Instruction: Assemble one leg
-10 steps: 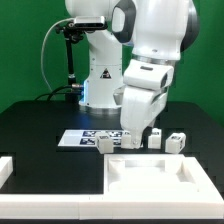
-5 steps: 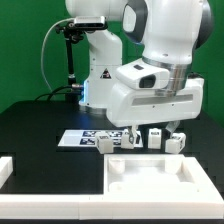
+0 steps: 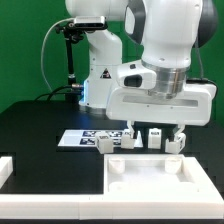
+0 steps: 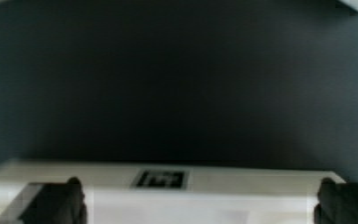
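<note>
Gripper [image 3: 155, 131] spread wide, hanging low over the row of legs.
The leg [image 3: 155, 138] stands between the fingers, behind the white panel [image 3: 150, 172]. The neighbouring legs [image 3: 177, 143] sit just beside the fingertips, so a descent risks clipping or toppling them.

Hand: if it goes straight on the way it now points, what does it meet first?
Most likely the leg, the tagged white post framed between the open fingers of the hand. The fingers look set to pass either side of it, though depth is unclear.
</note>
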`<state>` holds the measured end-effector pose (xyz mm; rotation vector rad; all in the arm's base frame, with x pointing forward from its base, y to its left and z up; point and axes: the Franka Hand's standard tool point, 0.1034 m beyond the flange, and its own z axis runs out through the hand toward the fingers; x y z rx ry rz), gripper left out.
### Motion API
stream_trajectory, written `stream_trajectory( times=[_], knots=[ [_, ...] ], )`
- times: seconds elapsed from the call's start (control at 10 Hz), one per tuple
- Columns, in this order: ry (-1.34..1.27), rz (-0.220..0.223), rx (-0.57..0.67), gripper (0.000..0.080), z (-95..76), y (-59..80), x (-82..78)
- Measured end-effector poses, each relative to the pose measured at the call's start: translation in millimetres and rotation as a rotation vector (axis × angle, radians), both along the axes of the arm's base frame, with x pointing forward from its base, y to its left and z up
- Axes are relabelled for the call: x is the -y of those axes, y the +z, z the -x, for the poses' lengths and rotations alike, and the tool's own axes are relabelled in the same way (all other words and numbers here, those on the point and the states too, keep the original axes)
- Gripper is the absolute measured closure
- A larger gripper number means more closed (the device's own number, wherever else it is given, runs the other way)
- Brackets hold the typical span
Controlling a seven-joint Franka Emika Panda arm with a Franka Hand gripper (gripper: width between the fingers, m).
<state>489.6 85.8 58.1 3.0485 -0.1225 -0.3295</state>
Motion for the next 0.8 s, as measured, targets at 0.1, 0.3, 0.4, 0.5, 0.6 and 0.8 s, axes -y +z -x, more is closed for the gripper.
stream_trajectory(
  times=[0.1,0.3,0.4,0.5,0.6,0.8],
  knots=[
    [-0.029,0.015,-0.039,0.0150,8.0,1.5,-11.2],
    [-0.169,-0.020,-0.082,0.0150,10.6,5.7,-25.1],
    [-0.218,-0.047,-0.082,0.0150,8.1,6.7,-26.3],
    [-0.239,-0.068,-0.070,0.0150,6.3,5.4,-26.6],
    [-0.247,-0.091,-0.061,0.0150,6.4,3.0,-26.3],
    [-0.224,-0.111,-0.069,0.0150,8.6,0.6,-20.5]
  ],
)
